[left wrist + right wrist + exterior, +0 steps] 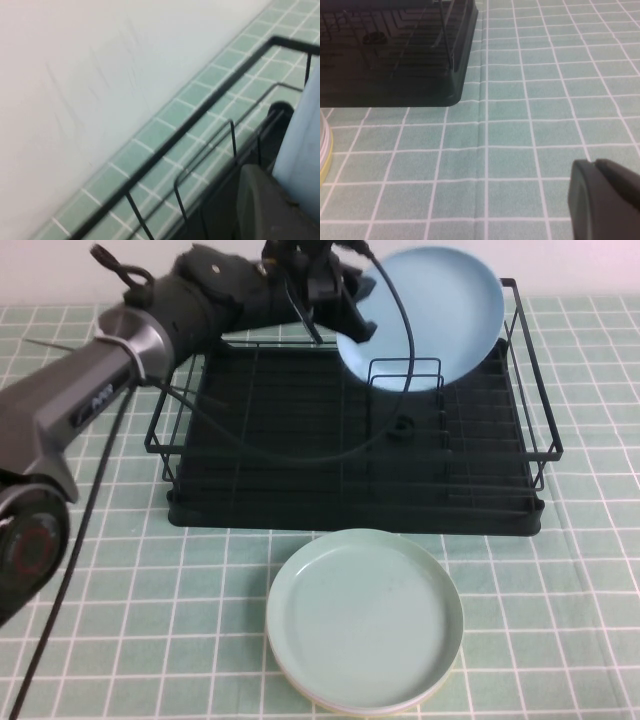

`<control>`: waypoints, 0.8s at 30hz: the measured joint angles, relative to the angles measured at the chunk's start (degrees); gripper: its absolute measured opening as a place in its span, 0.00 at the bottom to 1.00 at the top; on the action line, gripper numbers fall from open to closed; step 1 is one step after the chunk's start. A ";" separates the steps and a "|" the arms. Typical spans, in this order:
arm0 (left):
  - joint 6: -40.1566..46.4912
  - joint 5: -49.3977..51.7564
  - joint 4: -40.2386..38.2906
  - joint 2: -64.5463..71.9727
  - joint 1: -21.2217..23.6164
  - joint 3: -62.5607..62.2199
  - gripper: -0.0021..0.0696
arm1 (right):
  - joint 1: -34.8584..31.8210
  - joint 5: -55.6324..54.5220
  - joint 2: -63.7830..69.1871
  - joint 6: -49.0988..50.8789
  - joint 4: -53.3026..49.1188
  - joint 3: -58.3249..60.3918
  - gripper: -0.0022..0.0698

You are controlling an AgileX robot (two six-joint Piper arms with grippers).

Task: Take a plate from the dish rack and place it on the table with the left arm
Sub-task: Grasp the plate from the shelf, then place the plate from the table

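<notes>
The left gripper [345, 315] pinches the blue plate [435, 315] above the dish rack [350, 440]; the right gripper [600, 200] hovers over the table [530, 100], fingers shut.

The round sky-blue plastic plate [440, 315] is partly covered by the left claw [345, 310] at the counter's far edge; the fingers clamp its rim. In the right wrist view both dark fingers [602, 200] of the right claw show, shut together, cut off at the picture's edge.
</notes>
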 joint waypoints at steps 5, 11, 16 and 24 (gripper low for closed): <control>-0.17 0.00 0.56 -4.83 0.00 0.00 0.08 | 0.00 0.00 0.00 0.00 0.00 0.00 0.00; -8.68 4.62 9.56 -13.11 0.00 0.00 0.08 | 0.00 0.00 0.00 0.00 0.00 0.00 0.00; -27.28 15.81 25.00 -20.60 0.00 -0.19 0.08 | 0.00 0.00 0.00 0.00 0.00 0.00 0.00; -47.24 40.20 28.57 -25.21 6.19 4.34 0.08 | 0.00 0.00 0.00 0.00 0.00 0.00 0.00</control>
